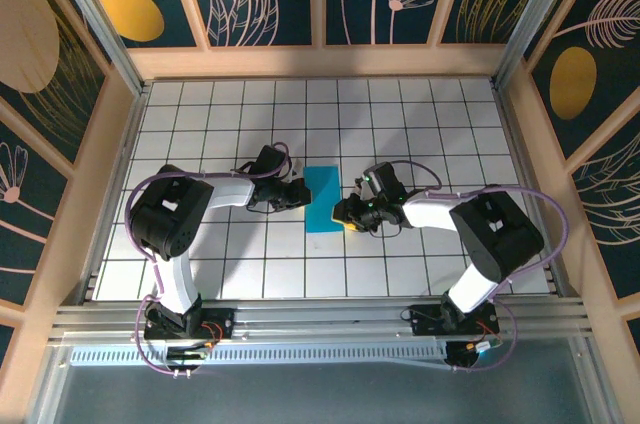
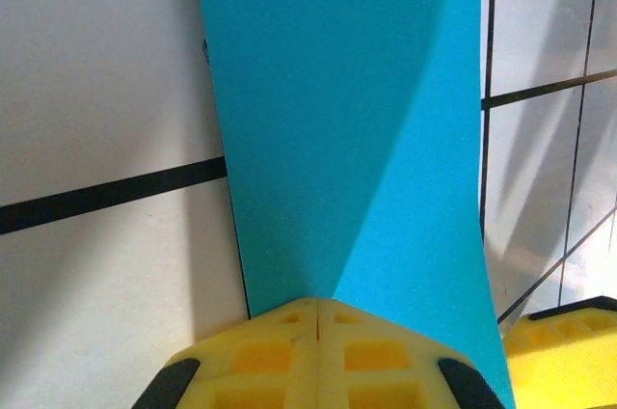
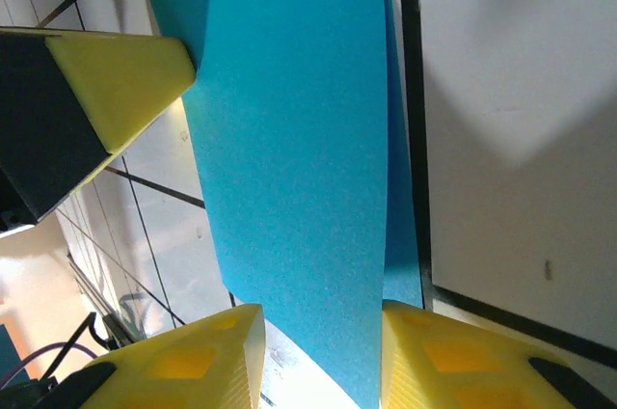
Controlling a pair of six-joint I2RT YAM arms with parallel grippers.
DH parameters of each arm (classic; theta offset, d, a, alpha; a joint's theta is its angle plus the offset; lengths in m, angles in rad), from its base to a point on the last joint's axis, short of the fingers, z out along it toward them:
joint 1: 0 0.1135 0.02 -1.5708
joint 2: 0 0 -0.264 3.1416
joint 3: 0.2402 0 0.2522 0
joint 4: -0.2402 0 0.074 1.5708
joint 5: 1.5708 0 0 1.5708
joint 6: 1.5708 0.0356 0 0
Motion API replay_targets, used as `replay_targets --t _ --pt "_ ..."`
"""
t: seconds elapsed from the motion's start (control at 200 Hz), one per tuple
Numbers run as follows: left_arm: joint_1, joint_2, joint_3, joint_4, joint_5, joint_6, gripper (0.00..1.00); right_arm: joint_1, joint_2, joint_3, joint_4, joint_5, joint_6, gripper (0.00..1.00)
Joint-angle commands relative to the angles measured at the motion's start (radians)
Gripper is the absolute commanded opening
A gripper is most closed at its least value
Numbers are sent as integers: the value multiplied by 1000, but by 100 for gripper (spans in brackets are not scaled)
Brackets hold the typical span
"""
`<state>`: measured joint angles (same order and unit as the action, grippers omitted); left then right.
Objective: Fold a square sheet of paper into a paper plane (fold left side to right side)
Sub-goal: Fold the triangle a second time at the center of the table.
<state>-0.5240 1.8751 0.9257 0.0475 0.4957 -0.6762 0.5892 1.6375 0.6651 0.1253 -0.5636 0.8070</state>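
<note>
**Top external view.** The sheet of paper [image 1: 322, 199], a narrow cyan strip on the tiled table [image 1: 430, 114], lies between the two pincers and meets both. We judge the main hazard to be shear: if either tip slides, the layers shift and the crease lands crooked. The left pincer [image 1: 298, 194] reaches in low with its forearm nearly level. The right pincer [image 1: 348, 214] mirrors it, elbow bent back toward its base.

**Left wrist view.** The left pincer [image 2: 316, 311] is pressed together, and the sheet of paper [image 2: 357, 139] runs straight ahead of its tips. Whether they catch a layer we cannot tell.

**Right wrist view.** The right pincer [image 3: 323, 322] stands partly spread. A layer of the sheet of paper [image 3: 289, 139] passes between its fingers unclamped, so we expect it could spring back.
</note>
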Motion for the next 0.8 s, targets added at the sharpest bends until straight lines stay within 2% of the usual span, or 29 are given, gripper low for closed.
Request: replay_targets --t 0.0,0.48,0.505,0.796 --pt "-8 26 -1 -74 -28 24 0 -15 34 3 57 -33 14 35" --pt "-8 22 -3 -70 -25 27 0 -37 146 121 68 -62 -45 30" --pt "-8 21 -2 -69 -24 27 0 -64 154 129 66 -62 -50 30" --pt "-10 19 -4 -66 -24 28 0 -106 212 176 67 -74 -81 27"
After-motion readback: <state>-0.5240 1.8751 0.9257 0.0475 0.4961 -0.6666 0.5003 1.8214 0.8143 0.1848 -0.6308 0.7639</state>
